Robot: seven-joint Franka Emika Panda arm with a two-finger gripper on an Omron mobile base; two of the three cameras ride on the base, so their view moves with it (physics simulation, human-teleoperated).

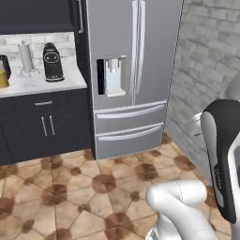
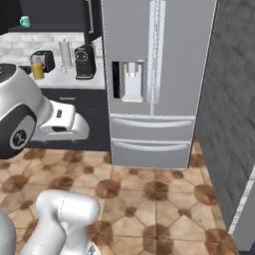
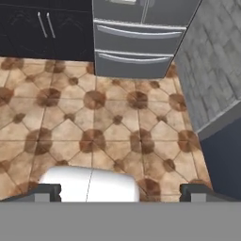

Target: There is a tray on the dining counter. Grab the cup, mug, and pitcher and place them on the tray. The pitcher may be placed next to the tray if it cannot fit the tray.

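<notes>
Brushed-metal fridge; glossy brown-and-tan tiled floor; rough grey brick wall; pale marbled stone counter; amber glass pitcher.

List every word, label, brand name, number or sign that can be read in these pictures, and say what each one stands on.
None can be read.
The fridge door and its water dispenser carry no visible lettering.
The black coffee machine shows pale marks on its front, too blurred to read as text.
The pitcher and the mug are too small to show any label.
</notes>
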